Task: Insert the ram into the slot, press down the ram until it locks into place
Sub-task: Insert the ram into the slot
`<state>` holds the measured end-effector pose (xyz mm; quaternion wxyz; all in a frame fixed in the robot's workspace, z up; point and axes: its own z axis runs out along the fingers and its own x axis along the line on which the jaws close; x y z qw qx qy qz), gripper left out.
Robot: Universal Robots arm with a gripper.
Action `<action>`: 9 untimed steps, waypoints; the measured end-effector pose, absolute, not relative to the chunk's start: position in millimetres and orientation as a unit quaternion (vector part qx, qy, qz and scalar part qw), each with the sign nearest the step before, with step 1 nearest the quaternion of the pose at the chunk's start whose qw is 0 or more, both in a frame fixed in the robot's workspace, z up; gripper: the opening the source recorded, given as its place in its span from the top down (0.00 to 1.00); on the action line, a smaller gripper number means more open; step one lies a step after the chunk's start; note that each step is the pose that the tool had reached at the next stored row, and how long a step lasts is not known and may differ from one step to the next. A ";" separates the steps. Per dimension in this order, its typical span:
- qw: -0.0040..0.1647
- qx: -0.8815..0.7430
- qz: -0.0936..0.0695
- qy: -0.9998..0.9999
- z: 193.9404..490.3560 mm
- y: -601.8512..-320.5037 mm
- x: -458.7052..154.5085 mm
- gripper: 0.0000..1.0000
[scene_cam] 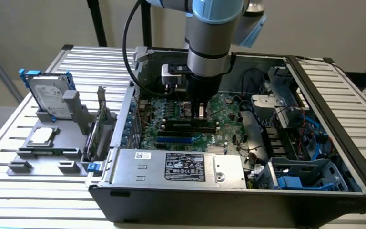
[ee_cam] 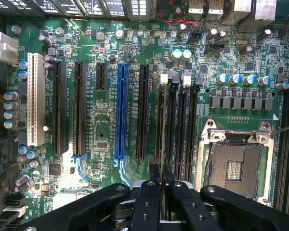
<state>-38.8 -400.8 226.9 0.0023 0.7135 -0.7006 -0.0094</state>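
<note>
- An open computer case [scene_cam: 234,200] lies on a slatted tabletop [scene_cam: 36,200]. The robot arm reaches down into it, over the green motherboard [ee_cam: 106,120].
- The gripper [ee_cam: 161,168] hangs low over a bank of four parallel black memory sockets. The bank sits beside the blue socket [ee_cam: 120,110], on the side facing the silver CPU socket [ee_cam: 233,163]. One long black socket lies between the blue socket and the bank.
- The two black fingers [ee_cam: 154,175] are drawn close together, with only a thin gap between them. They appear to pinch the ram [ee_cam: 160,125], which shows edge-on as a thin grey-green strip running away from the gap.
- The ram's long axis runs parallel to the blue socket and in line with the slot [ee_cam: 164,83]. That slot is the member of the bank nearest the blue socket, and it ends in a pale clip.
- The ram sits directly over this slot, straight below the fingers and not off to either side. How deep it sits, and whether the end clips have closed on it, cannot be told.
- In the exterior view the gripper [scene_cam: 199,112] stands upright, just above the memory sockets and just beyond the blue socket [scene_cam: 179,140].
</note>
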 end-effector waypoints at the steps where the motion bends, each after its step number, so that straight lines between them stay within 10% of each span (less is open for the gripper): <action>1: 0.002 0.714 -0.009 -0.701 226.8 -400.8 -38.8 0.87; 9: 0.003 0.713 -0.009 -0.701 226.3 -400.9 -38.5 0.87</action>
